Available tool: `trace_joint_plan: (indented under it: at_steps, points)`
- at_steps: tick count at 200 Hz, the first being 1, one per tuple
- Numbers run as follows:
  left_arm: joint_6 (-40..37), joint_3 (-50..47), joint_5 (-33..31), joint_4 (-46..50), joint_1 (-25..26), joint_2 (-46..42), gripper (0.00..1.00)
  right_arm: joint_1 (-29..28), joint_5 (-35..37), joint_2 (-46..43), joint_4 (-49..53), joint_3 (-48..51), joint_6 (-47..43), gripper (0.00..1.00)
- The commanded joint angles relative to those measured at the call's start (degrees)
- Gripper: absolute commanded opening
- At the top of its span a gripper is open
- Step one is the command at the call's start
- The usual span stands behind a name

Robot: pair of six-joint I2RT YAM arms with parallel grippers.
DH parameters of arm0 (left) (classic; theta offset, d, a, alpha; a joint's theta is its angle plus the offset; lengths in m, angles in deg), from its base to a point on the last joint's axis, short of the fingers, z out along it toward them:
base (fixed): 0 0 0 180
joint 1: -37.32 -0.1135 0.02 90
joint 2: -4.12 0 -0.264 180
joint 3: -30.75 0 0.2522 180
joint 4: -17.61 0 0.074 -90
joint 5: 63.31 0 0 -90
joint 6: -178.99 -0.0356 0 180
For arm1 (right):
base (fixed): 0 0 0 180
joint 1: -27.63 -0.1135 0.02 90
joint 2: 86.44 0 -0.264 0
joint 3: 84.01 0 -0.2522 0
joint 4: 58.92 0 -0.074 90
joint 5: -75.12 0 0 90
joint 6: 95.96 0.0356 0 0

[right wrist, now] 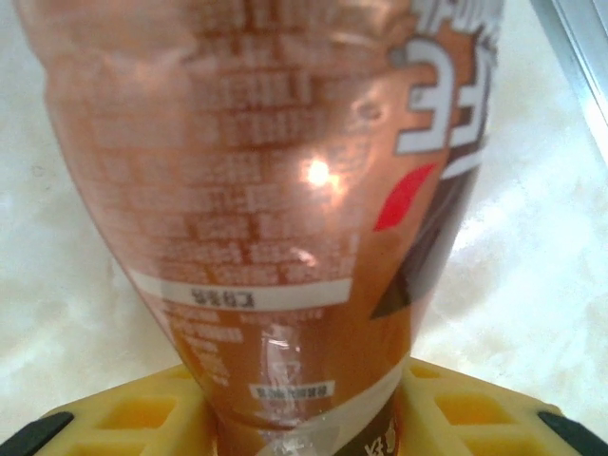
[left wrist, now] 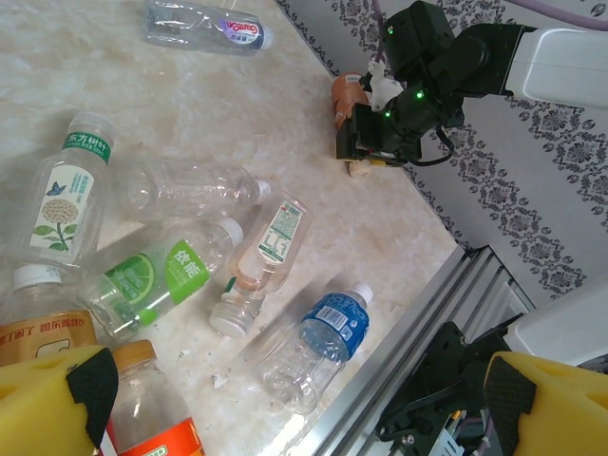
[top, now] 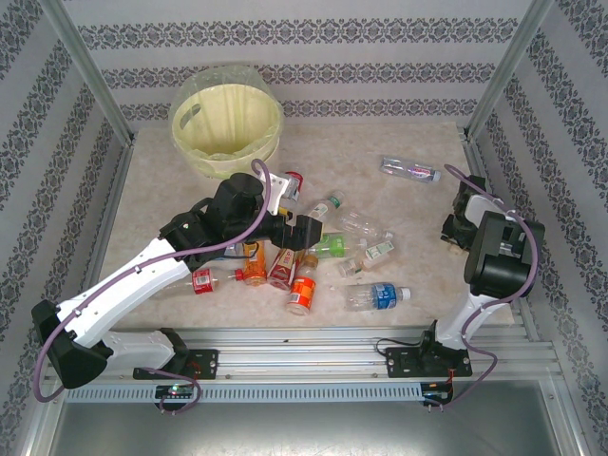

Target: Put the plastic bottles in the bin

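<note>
Clamping an orange-brown bottle (right wrist: 266,171), right claw (right wrist: 304,418) (print visible in wrist view); left claw (left wrist: 299,389) spread, empty.

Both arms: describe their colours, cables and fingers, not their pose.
Left arm and right arm: white links, black joint housings, a purple cable looping along each. Left fingers and right fingers are yellow with black tips; the right arm carries small green lights.
</note>
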Motion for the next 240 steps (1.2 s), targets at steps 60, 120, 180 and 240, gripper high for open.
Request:
trace_joint_plan:
  at_steps: [60,120,180,240]
  points:
    - [4.80,-3.26,-1.06,-5.74,0.90,-1.44,1.00,-6.66,-3.12,-9.62,3.14,-0.21,2.56,0.43]
    - [7.26,-3.66,0.18,-8.72,0.51,-0.68,1.00,-15.22,-13.75,-23.84,3.99,1.45,5.73,0.43]
    - [10.24,-0.74,4.67,-13.14,-1.39,1.99,1.00,-21.15,-28.43,-39.43,4.54,1.90,5.47,0.40]
    - [12.17,0.94,10.14,-22.68,-2.19,6.46,1.00,-34.55,-35.35,-48.05,0.37,3.65,7.36,0.41]
